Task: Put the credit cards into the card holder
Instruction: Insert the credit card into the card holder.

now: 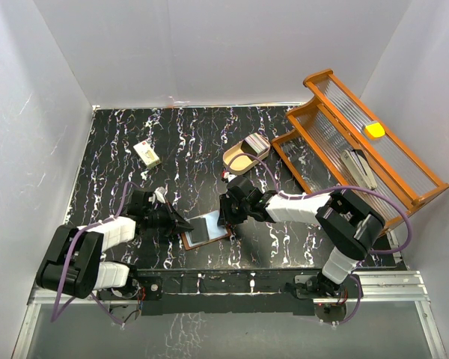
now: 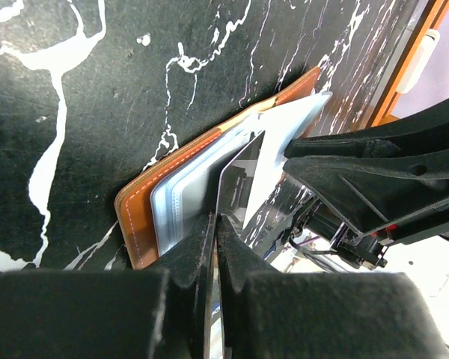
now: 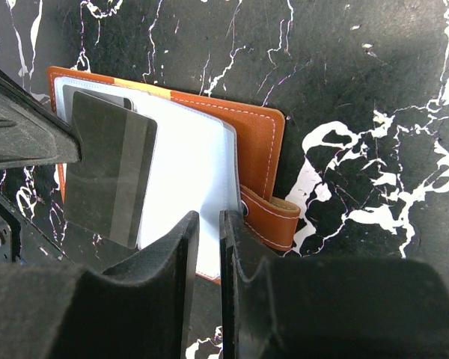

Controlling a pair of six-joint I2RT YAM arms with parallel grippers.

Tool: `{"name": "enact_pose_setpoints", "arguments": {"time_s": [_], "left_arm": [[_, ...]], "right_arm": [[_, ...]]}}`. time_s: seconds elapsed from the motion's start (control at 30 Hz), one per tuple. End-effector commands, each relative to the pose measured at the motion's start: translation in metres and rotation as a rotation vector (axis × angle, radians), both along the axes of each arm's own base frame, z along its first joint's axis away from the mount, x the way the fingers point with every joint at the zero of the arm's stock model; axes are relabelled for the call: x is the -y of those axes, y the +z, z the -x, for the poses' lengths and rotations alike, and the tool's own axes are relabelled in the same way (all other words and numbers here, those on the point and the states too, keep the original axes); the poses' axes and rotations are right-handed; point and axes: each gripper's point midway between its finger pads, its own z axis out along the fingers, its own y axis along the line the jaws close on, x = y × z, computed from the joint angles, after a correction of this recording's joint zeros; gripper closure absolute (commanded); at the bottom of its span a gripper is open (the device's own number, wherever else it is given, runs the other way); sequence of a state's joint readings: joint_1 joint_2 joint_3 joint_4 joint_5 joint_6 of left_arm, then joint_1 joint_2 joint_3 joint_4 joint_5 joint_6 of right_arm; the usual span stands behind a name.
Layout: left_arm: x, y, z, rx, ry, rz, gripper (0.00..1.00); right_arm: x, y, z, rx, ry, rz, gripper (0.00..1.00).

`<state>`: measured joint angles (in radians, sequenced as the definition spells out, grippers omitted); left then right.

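The 2 arms meet over the wallet [image 1: 218,226]. It lies open near the front of the table, right between them. The right claw [image 3: 208,224] is part open at the edge of the pale inside page of the wallet and does not grip it yet. The left claw [image 2: 215,221] is squeezed tight on the near edge of 1 dark card [image 3: 108,168]. The card lies across the pale page, tipped a bit. Whether its far edge is inside a pocket cannot be told.

The job now looks like sliding this card in. The left claw should push flat and slow, straight along the pocket. The right claw should not let the page slip or fold. If the card bends, it is best to stop and line it up again (a thin card can pop out fast). The left claw should let go only when the card sits deep.

Pale walls [image 1: 209,52] stand on 3 sides. The table [image 1: 187,149] is black with white streaks. An orange wooden rack [image 1: 337,138] leans at the back right. Beside it is an oval tray [image 1: 238,159] with a stack of cards [image 1: 256,140] waiting. A small cream block [image 1: 147,152] sits well apart on the left.
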<state>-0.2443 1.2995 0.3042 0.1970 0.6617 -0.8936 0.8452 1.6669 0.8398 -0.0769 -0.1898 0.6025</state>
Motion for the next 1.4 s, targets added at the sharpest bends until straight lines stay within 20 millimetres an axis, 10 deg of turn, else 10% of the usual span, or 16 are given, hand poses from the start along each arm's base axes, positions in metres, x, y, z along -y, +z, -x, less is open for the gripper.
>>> {"name": "enact_pose_setpoints", "arguments": {"time_s": [0.0,1.1,1.37], "left_arm": [[-0.005,0.002,0.001,-0.026,0.014,-0.041,1.0],[0.002,0.007,-0.004,-0.027,0.015,0.005,1.0],[0.002,0.016,-0.004,-0.002,0.004,0.006,1.0]], "right_arm": [[0.001,-0.005,-0.001,0.019,0.0,0.015,0.84],[-0.005,0.012,-0.004,0.048,-0.01,0.002,0.85],[-0.012,0.048,-0.013,0.106,-0.018,-0.051,0.87]]}}
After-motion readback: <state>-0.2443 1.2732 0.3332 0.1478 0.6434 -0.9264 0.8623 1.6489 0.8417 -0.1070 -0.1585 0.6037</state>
